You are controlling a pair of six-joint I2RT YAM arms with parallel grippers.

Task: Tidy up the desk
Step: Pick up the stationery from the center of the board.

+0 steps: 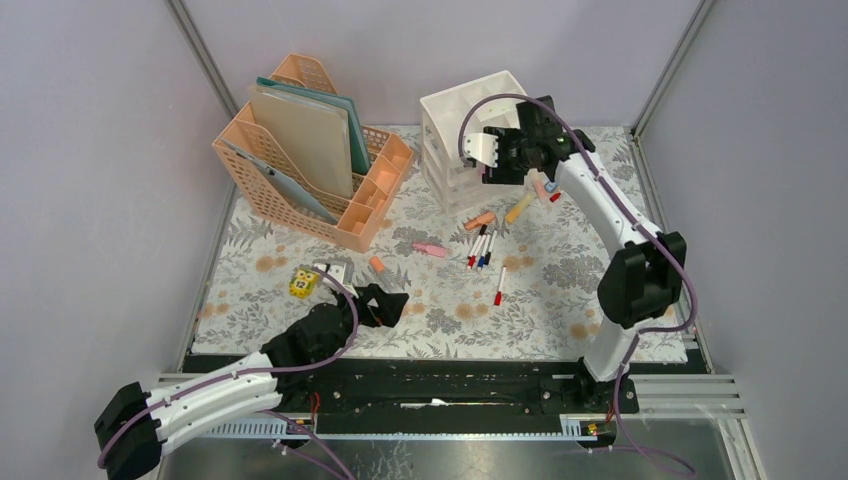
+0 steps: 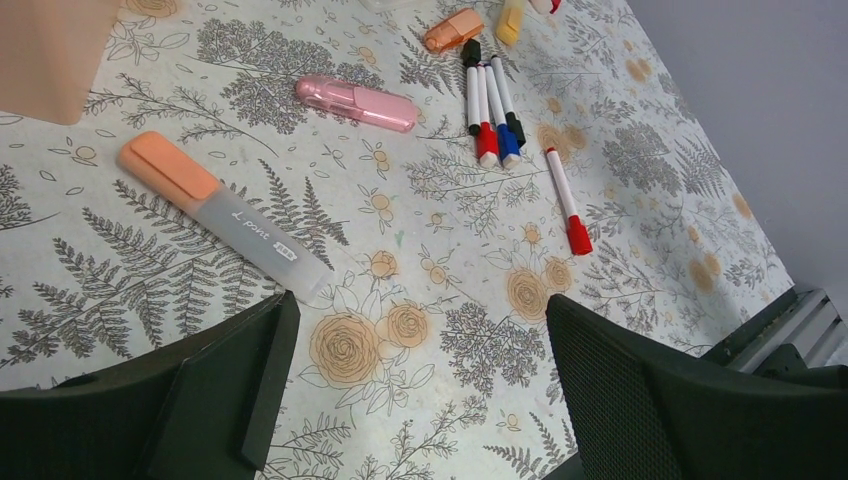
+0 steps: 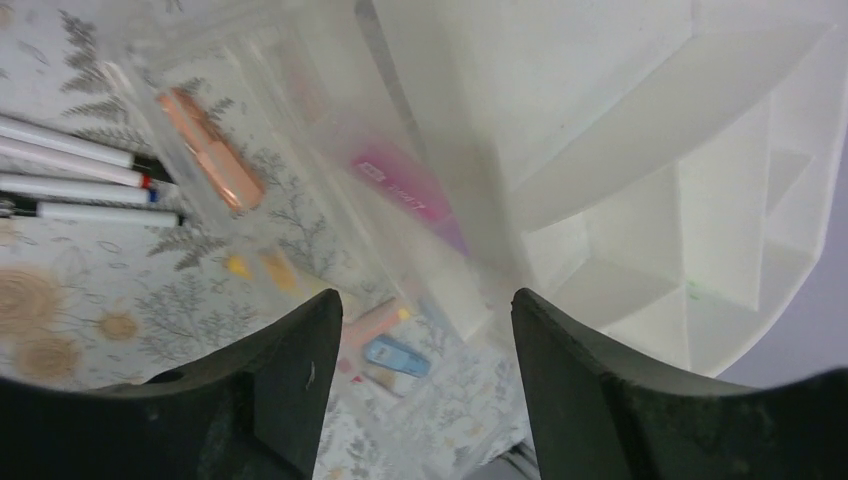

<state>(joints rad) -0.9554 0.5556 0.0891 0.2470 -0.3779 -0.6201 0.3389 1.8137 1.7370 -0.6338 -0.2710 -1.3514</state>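
Observation:
The desk (image 1: 560,290) is covered with a pale fern-and-flower cloth. Loose on it are an orange-capped grey highlighter (image 2: 215,210), a pink highlighter (image 2: 355,100), four pens side by side (image 2: 490,100), a red-capped pen (image 2: 565,195), an orange highlighter (image 1: 482,219) and a yellow one (image 1: 519,208). My left gripper (image 2: 420,310) is open and empty, low over bare cloth near the front left (image 1: 398,303). My right gripper (image 3: 425,300) is open and empty, held above the front of the white drawer unit (image 1: 470,110).
A peach file rack (image 1: 300,190) with folders stands at the back left. A yellow die (image 1: 303,283) lies near the left gripper. A translucent drawer (image 3: 300,110) juts from the unit, a pink item (image 3: 400,185) inside. A black rail (image 1: 450,385) runs along the front.

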